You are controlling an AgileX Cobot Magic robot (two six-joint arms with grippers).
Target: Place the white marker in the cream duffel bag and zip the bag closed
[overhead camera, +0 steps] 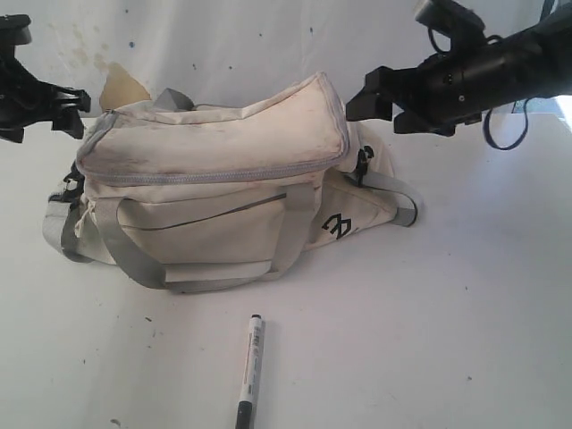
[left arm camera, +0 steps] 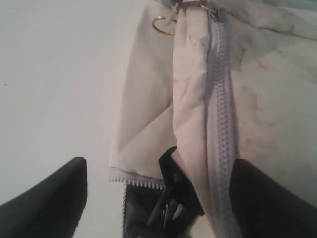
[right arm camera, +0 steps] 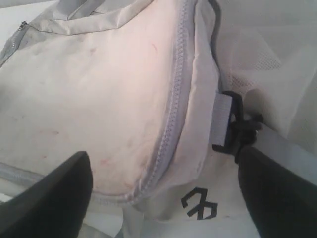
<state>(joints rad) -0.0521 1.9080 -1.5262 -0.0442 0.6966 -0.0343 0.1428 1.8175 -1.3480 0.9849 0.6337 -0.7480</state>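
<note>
While far from right gripper (overhead camera: 382, 105), marker (overhead camera: 250, 368)

Your left gripper (overhead camera: 76, 112) hovers at the left edge of the exterior view, jaws spread wide apart. Your right arm (overhead camera: 500, 58) reaches in from the upper right, sloping down toward the middle, and your right gripper (overhead camera: 375, 114) also has its jaws wide apart.

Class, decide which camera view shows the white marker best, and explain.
The exterior view: the white marker lies in clear sight on the table, nearer the camera than the cream duffel bag. Both wrist views show only parts of the bag, no marker.
</note>
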